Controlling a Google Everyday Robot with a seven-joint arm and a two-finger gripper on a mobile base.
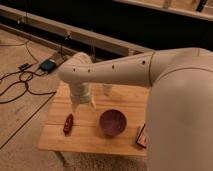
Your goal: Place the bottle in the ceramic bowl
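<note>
The bottle is the tricky bit here: it can't be picked out for sure, and the only likely spot is the pale upright shape just right of and behind the gripper, so take that loosely.

Biggest thing by far is the robot's white arm (150,75). It fills the right side and reaches left across the back of the worktop, with its elbow bending down over the left half. Next down in size is the wooden worktop (90,142), a small light slatted table on a speckled floor (20,130).

The ceramic bowl (112,122) sits upright on the front right part of the worktop, glossy purple, its inside showing plain purple. It's below and to the right of the gripper, near but not touching.

The gripper (83,106) hangs at the end of the downward wrist, well above the left-middle of the worktop. It's partly open and holding nothing.

A flat red-and-white box (142,136) lies at the right front edge, partly cut off by the arm. A small dark red packet (68,124) lies near the left front, well apart from the bowl. Black cables (15,85) trail on the floor to a small blue device (48,65).
</note>
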